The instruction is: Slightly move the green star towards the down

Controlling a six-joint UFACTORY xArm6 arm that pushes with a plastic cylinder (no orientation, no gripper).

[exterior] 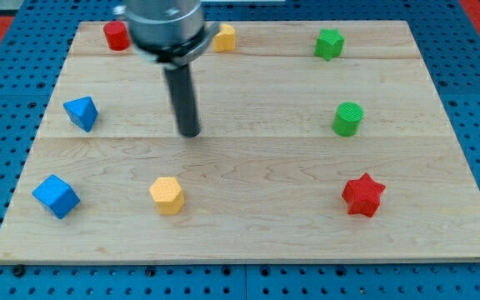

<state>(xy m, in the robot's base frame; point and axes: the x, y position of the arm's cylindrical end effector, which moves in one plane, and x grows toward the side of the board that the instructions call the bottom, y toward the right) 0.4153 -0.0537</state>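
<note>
The green star (329,43) sits near the board's top edge, toward the top-right corner. The tip (190,132) stands well apart, left of centre; the arm carries no claw. It should approach from above the star, then nudge briefly toward the bottom edge, stopping short of the green cylinder (347,118).

Red star (363,195) sits low on the view's right, green cylinder (347,119) above it. Yellow hexagon (167,195) bottom centre, two blue blocks (55,196) (81,112) left, red block (116,36) top.
</note>
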